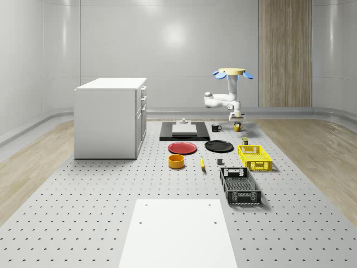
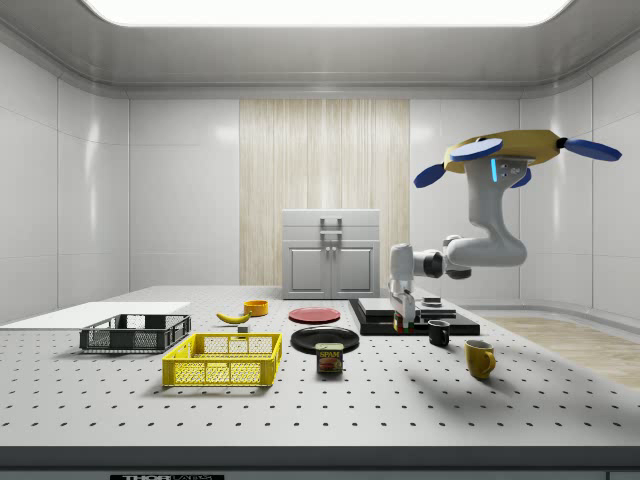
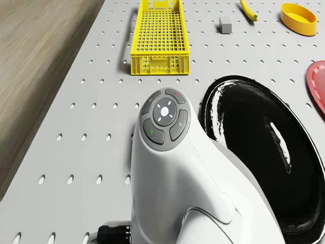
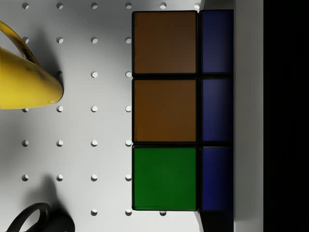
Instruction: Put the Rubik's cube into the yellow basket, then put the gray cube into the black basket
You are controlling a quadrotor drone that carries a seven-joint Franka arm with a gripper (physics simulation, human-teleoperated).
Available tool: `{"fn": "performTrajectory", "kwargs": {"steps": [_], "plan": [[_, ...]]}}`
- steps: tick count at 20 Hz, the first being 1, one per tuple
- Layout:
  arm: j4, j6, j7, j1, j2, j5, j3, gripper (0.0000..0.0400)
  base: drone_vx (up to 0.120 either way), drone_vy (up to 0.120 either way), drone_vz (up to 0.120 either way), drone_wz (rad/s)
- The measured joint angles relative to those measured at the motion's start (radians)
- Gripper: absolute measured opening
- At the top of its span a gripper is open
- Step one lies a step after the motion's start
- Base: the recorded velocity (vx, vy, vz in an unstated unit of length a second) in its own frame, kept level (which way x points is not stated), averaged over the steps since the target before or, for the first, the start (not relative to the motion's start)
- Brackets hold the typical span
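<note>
The drone was seen hovering above the table's far edge. The hand was held low, closed on the Rubik's cube, just above the table beside the yellow mug and the black mug.

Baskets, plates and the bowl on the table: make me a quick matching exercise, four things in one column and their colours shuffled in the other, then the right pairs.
Things
1. Long basket nearer the drone
2. Long basket nearer the white mat
3. Plate beside the black plate
4. Bowl

Colours
A. Red
B. Orange-yellow
C. Black
D. Yellow

Pairs: 1-D, 2-C, 3-A, 4-B
</note>
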Motion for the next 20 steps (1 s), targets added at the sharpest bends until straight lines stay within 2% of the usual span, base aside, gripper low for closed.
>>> {"fn": "performTrajectory", "kwargs": {"steps": [2, 9, 20], "plan": [[0.0, 0.003, 0.001, -0.001, -0.003, 0.002, 0.001, 0.0325, 0.04, 0.12, 0.0, 0.0], [0.0, 0.012, 0.002, -0.003, -0.013, 0.007, 0.003, 0.0325, 0.12, 0.114, 0.0, 0.0], [0.001, 0.025, 0.004, -0.005, -0.027, 0.012, 0.005, 0.0325, 0.12, 0.0, 0.0, 0.0]]}}
